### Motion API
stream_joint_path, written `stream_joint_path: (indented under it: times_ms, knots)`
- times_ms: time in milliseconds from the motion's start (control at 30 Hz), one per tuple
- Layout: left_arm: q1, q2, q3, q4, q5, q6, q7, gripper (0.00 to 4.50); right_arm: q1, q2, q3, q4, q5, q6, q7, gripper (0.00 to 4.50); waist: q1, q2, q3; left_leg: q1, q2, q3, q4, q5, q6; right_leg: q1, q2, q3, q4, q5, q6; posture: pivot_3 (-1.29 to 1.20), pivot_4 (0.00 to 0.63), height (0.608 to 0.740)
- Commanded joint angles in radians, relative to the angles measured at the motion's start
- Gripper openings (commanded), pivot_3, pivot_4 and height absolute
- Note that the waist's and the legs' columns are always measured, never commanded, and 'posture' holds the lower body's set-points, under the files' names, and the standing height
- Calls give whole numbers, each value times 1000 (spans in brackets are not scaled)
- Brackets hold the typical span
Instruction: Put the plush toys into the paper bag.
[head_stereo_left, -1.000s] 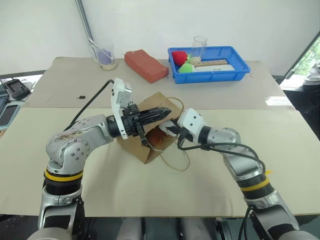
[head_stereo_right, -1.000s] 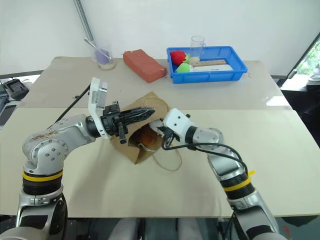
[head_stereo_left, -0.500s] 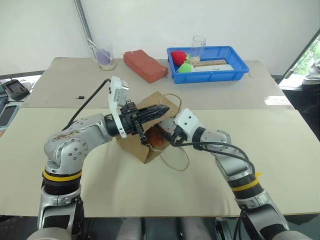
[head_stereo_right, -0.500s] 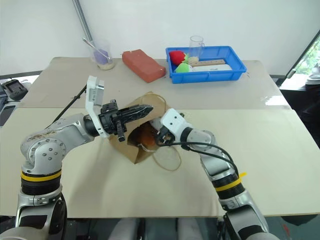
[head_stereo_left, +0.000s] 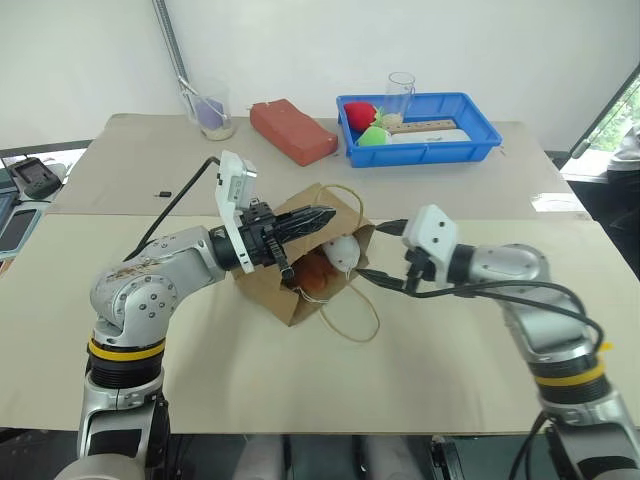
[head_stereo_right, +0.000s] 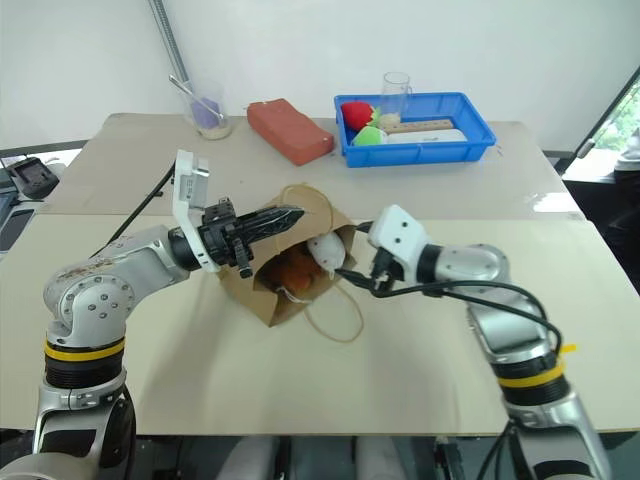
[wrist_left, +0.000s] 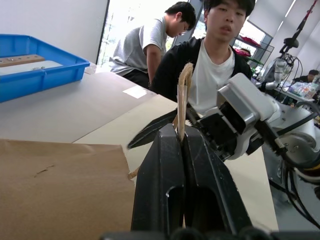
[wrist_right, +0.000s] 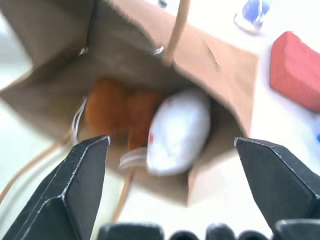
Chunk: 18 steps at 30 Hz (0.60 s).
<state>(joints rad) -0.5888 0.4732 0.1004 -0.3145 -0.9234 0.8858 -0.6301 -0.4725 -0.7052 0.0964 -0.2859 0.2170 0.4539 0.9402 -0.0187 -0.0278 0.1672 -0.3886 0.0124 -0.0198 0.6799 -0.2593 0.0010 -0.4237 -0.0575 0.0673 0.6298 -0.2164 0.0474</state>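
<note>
Two plush toys — the lumpy orange-brown one (wrist_right: 116, 111) and the fluffy white one (wrist_right: 178, 131) — already lie side by side inside the plain brown kraft paper bag (head_stereo_left: 290, 290), which lies tipped on the beige desk (head_stereo_left: 420, 370) with its mouth toward the right arm. Judging by that, the task looks essentially done; only letting go remains. Left end effector (head_stereo_left: 318, 217) is clamped shut on the bag's rope handle, holding the mouth open. Right end effector (head_stereo_left: 384, 253) — jaws spread wide, empty — sits just outside the mouth, near the white toy.
</note>
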Motion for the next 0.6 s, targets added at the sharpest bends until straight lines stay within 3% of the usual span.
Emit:
stream_joint_path:
  times_ms: [33, 200, 400, 600]
  knots:
    - [-15, -2, 19, -17, -2, -29, -2, 0, 54, -88, -34, -88, 78, 42, 109, 4451, 2, 0, 0, 0, 0, 0, 0, 0, 0, 0, 0, 0, 0, 0, 0, 0, 150, 740]
    - [-24, -8, 20, -12, -7, -30, 3, 0, 140, -142, 65, -132, 41, -28, 180, 4451, -3, 0, 0, 0, 0, 0, 0, 0, 0, 0, 0, 0, -1, 0, 0, 0, 150, 740]
    - [-23, -2, 25, -24, -16, -20, 10, 0, 89, -71, 216, -27, -100, -120, 154, 4451, -9, 0, 0, 1, 0, 0, 0, 0, 0, 1, 1, 0, 0, 0, 0, 0, 150, 740]
    - [-17, 6, 38, -41, -31, -10, 32, 0, 59, 9, 299, 38, -144, -60, 139, 4451, -3, 0, 0, 0, 0, -1, 0, 0, 0, 0, 0, 0, 0, 0, 0, 0, 150, 740]
